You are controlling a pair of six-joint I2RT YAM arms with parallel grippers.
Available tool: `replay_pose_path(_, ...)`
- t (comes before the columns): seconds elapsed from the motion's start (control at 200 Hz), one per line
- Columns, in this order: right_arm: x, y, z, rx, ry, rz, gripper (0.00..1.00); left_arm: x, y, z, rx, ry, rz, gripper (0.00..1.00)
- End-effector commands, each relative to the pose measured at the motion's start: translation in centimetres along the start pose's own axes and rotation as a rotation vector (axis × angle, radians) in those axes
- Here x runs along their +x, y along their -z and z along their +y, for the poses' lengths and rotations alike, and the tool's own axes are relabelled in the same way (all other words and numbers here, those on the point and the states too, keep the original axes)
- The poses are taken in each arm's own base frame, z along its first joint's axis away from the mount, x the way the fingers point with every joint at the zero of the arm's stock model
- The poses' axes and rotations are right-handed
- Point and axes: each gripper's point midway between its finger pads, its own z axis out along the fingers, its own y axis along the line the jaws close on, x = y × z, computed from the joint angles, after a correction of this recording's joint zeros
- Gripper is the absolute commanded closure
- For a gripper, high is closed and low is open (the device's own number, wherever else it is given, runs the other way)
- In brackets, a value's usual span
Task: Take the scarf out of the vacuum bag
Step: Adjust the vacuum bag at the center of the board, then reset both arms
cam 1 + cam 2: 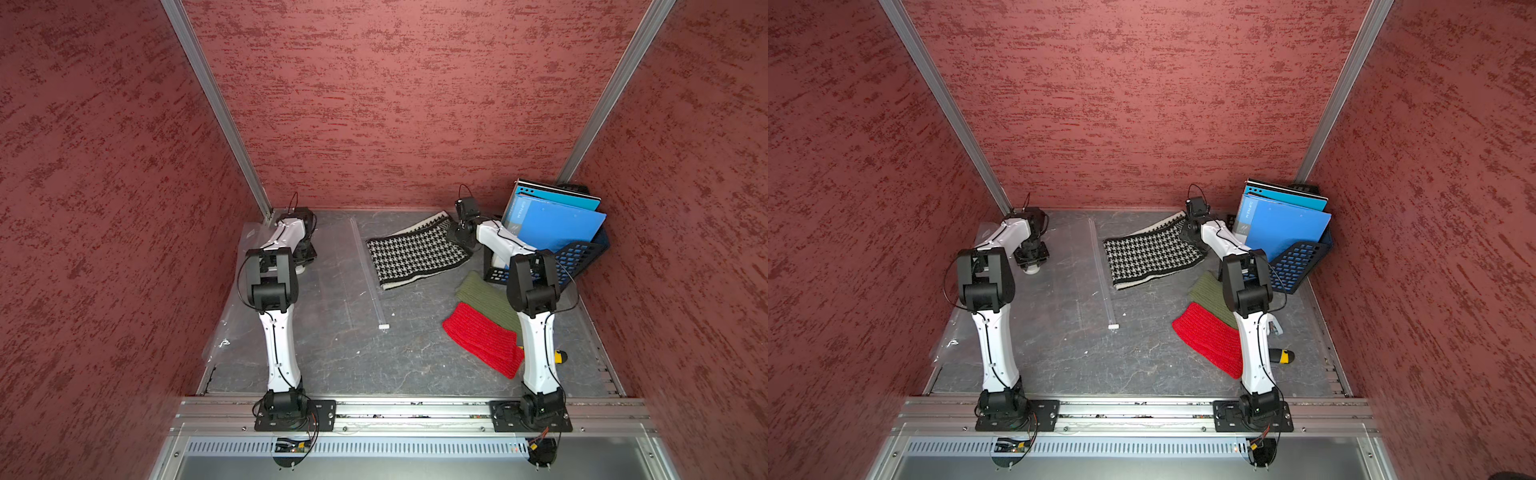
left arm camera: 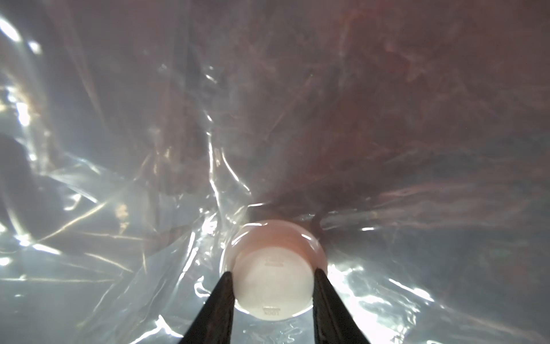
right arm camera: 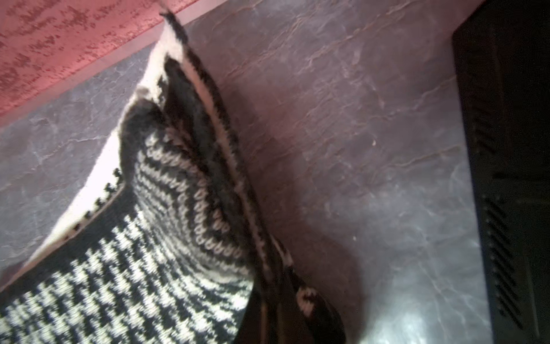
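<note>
Left jaws clamp the round white valve cap (image 2: 272, 280) of the vacuum bag (image 2: 119, 232), whose clear, crinkled plastic spreads out ahead of them. The scarf (image 1: 415, 253) lies on the grey surface (image 3: 372, 149), well apart from the left jaws, with one striped corner at the right jaws. It cannot be told whether those pinch it or stand released. A dark basket (image 1: 582, 257) stands just beside the right jaws.

Only thing I can actually read: "LOCK", embossed upside down on the white valve cap (image 2: 272, 286), at its 6 o'clock edge. The blue folder (image 1: 561, 232) lettering is too blurry.
</note>
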Motion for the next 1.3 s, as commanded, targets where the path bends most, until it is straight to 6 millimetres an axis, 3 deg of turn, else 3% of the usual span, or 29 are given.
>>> replay_pose_path(0.0, -1.1, 1.2, -0.7, 0.056, 0.020, -0.027, 0.39, -0.4, 1.3, -0.9, 0.024, -0.010, -0.041, 0.62)
replay_pose_path(0.04, -1.2, 1.7, -0.9, 0.067, 0.023, -0.038, 0.13, -0.4, 1.4, -1.0, 0.025, -0.008, -0.042, 0.61)
replay_pose_path(0.07, -1.3, 2.1, -1.1, 0.074, 0.021, -0.045, 0.02, -0.3, 1.4, -1.0, 0.026, -0.004, -0.042, 0.61)
replay_pose_path(0.15, -1.7, 3.9, -1.4, 0.080, 0.013, -0.079, 0.01, -0.3, 1.6, -1.2, 0.032, 0.002, -0.047, 0.56)
replay_pose_path(0.265, -2.2, 7.7, -1.4, 0.062, 0.015, -0.141, 0.01, -0.3, 2.3, -1.1, 0.013, 0.001, -0.068, 0.35)
replay_pose_path(0.291, -2.3, 8.5, -1.4, 0.058, 0.022, -0.157, 0.01, -0.3, 2.5, -1.1, 0.009, 0.004, -0.076, 0.23)
replay_pose_path(0.306, -2.3, 9.2, -1.3, 0.053, 0.027, -0.169, 0.01, -0.3, 2.7, -1.0, 0.004, 0.005, -0.080, 0.05)
replay_pose_path(0.316, -2.3, 9.5, -1.3, 0.052, 0.032, -0.176, 0.01, -0.3, 2.8, -0.9, -0.001, 0.007, -0.082, 0.01)
replay_pose_path(0.416, -2.1, 13.4, -1.4, 0.023, 0.058, -0.256, 0.01, -0.3, 4.1, -0.4, 0.000, 0.025, -0.117, 0.00)
replay_pose_path(0.501, -1.6, 16.2, -2.8, 0.035, 0.053, -0.303, 0.01, -0.2, 6.0, 0.2, -0.002, 0.033, -0.155, 0.00)
replay_pose_path(0.621, -0.9, 20.4, -5.5, 0.109, 0.034, -0.365, 0.01, 0.1, 10.8, 0.9, 0.036, 0.042, -0.248, 0.00)
replay_pose_path(0.686, -1.0, 23.4, -6.7, 0.137, 0.040, -0.443, 0.01, 0.8, 15.0, -0.7, 0.140, -0.003, -0.354, 0.00)
replay_pose_path(0.811, -0.9, 28.3, -4.5, -0.082, 0.200, -0.674, 0.01, 3.9, 23.8, -4.4, 0.379, -0.141, -0.632, 0.00)
replay_pose_path(0.852, -0.7, 28.6, -4.7, -0.108, 0.217, -0.748, 0.01, 5.0, 25.8, -4.9, 0.448, -0.174, -0.716, 0.00)
replay_pose_path(0.917, 0.1, 28.0, -5.8, -0.071, 0.249, -0.784, 0.01, 5.8, 26.7, -4.4, 0.522, -0.158, -0.805, 0.00)
replay_pose_path(1.042, 3.3, 23.2, -7.6, 0.056, 0.479, -0.643, 0.01, 7.1, 24.2, -4.2, 0.844, -0.199, -0.838, 0.00)
replay_pose_path(1.097, 4.0, 21.4, -10.1, 0.151, 0.414, -0.580, 0.01, 7.3, 23.0, -3.0, 0.978, -0.147, -0.802, 0.00)
replay_pose_path(1.182, 4.7, 19.3, -11.4, 0.075, 0.292, -0.569, 0.01, 7.3, 20.5, -0.5, 0.848, -0.149, -0.843, 0.00)
replay_pose_path(1.242, 5.0, 18.3, -11.7, 0.063, 0.275, -0.623, 0.01, 8.2, 19.4, -0.4, 0.793, -0.257, -0.910, 0.00)
replay_pose_path(1.292, 5.0, 17.4, -12.2, 0.088, 0.280, -0.648, 0.01, 8.3, 18.5, 0.1, 0.770, -0.248, -0.976, 0.00)
